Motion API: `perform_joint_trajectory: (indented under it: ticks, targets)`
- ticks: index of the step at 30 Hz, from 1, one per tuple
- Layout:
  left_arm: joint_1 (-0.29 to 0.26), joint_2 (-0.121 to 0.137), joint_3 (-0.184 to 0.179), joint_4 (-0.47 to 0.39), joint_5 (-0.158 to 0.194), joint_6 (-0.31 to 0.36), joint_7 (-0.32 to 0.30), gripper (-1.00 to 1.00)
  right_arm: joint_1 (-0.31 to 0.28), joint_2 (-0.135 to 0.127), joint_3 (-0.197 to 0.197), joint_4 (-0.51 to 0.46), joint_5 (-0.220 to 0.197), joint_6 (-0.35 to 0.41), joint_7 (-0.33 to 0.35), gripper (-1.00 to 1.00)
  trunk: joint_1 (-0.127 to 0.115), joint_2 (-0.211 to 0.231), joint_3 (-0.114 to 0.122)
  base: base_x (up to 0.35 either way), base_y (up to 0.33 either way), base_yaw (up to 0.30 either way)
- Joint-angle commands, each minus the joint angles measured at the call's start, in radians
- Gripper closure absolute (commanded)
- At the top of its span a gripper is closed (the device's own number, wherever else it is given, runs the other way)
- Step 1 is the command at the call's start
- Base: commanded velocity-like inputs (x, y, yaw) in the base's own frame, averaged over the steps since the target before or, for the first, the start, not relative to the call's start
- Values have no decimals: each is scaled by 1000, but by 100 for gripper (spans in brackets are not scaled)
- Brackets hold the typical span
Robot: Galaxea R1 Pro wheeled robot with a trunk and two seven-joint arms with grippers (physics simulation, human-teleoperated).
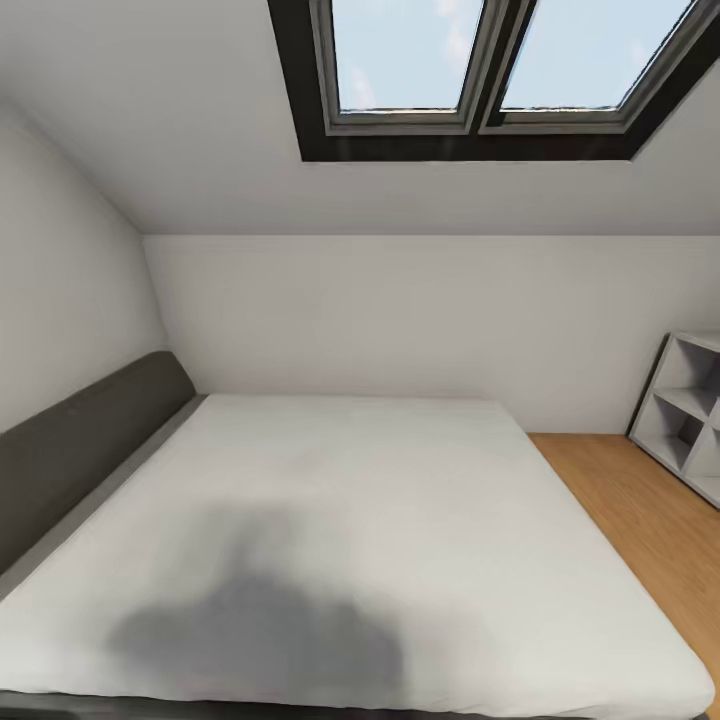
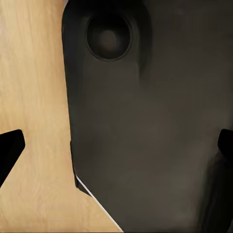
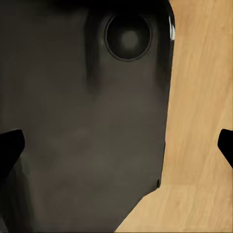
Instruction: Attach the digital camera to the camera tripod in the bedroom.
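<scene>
I am in the bedroom, facing the white bed [image 1: 340,520] with its grey frame under the dark-framed double skylight [image 1: 500,70]. The digital camera and the camera tripod are out of view. In the left wrist view my left gripper [image 2: 116,148] is open, its black fingertips [image 2: 9,150] far apart above the robot's dark base [image 2: 145,121] and the wood floor [image 2: 34,97]. In the right wrist view my right gripper [image 3: 116,148] is open too, with nothing between its fingertips [image 3: 9,148], over the same dark base [image 3: 82,121].
The grey headboard [image 1: 80,450] runs along the left wall. White cube shelving [image 1: 690,410] stands at the right wall. A strip of light wood floor [image 1: 630,510] lies between bed and shelving. The robot's shadow falls on the mattress near its front edge.
</scene>
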Motion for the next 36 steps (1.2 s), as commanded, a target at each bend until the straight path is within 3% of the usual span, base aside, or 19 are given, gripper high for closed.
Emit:
perform_joint_trajectory:
  ticks: [1, 9, 36]
  targets:
    - [1, -2, -1, -2, -2, -2, -2, -100, -2, 6, 0, -6, -1, -6, -5, -100, 0, 0, 0, 0, 0, 0]
    - [2, -2, -1, -2, -2, -2, -2, -100, -2, 23, 0, -47, -1, -17, -6, -100, 0, 0, 0, 0, 0, 0]
    - [2, 9, 2, -3, 5, -2, -2, -100, -2, 26, 0, -60, -1, -22, -6, -100, 0, 0, 0, 0, 0, 0]
